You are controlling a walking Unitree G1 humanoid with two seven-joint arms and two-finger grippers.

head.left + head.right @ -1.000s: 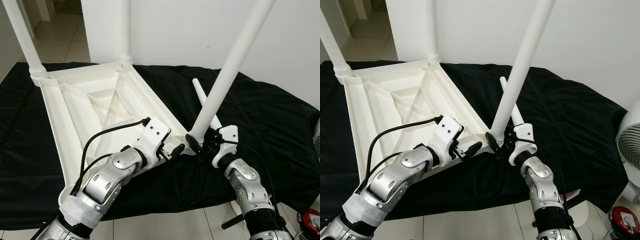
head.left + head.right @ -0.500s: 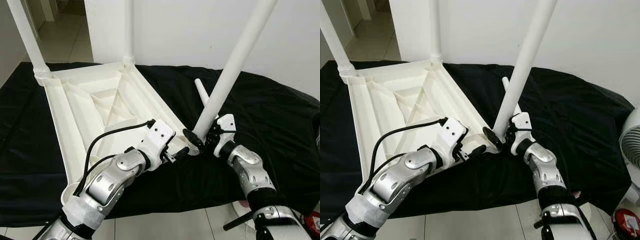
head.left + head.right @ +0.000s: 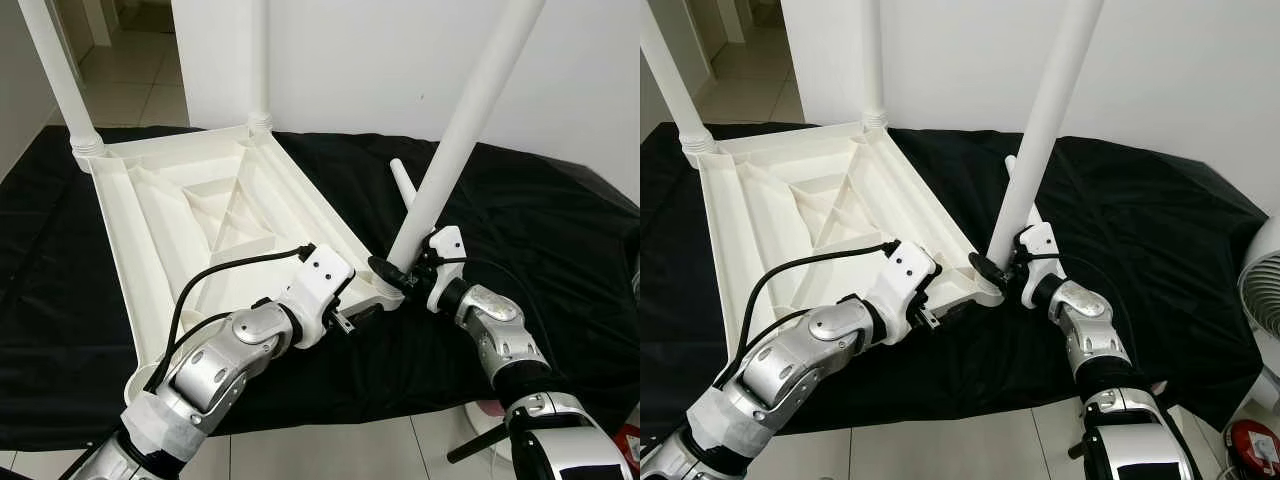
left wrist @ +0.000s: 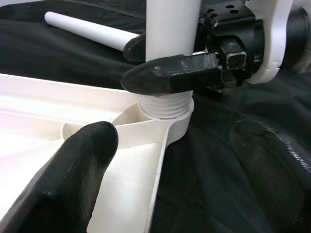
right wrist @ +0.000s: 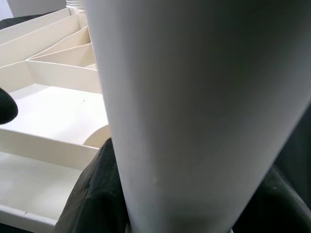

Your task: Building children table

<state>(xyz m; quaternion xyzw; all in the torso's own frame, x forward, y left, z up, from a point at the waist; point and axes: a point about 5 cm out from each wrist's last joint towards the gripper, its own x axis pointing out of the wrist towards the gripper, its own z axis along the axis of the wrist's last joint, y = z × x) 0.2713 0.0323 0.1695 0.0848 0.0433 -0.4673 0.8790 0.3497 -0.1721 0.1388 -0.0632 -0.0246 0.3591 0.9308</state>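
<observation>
The white table top (image 3: pixel 170 220) lies upside down on a black cloth (image 3: pixel 540 230). Two white legs (image 3: pixel 60 80) (image 3: pixel 258 60) stand in its far corners. My right gripper (image 3: pixel 400 266) is shut on a third leg (image 3: pixel 460 120) just above its base. That leg leans slightly to the right, and its threaded end (image 4: pixel 163 104) sits in the near right corner socket. My left gripper (image 4: pixel 177 145) is open at that same corner, with one finger (image 4: pixel 87 160) over the table's inside and the other finger (image 4: pixel 267 150) over the cloth. A spare leg (image 3: pixel 402 185) lies on the cloth behind.
A white wall (image 3: pixel 400 60) rises behind the cloth, and tiled floor (image 3: pixel 130 60) shows at the back left. A white fan (image 3: pixel 1262 285) and a red object (image 3: pixel 1252 440) stand on the floor at the right, beside the cloth's edge.
My right gripper has kept the leg's base at the corner socket and tipped the leg more upright. My left gripper has stayed by the corner.
</observation>
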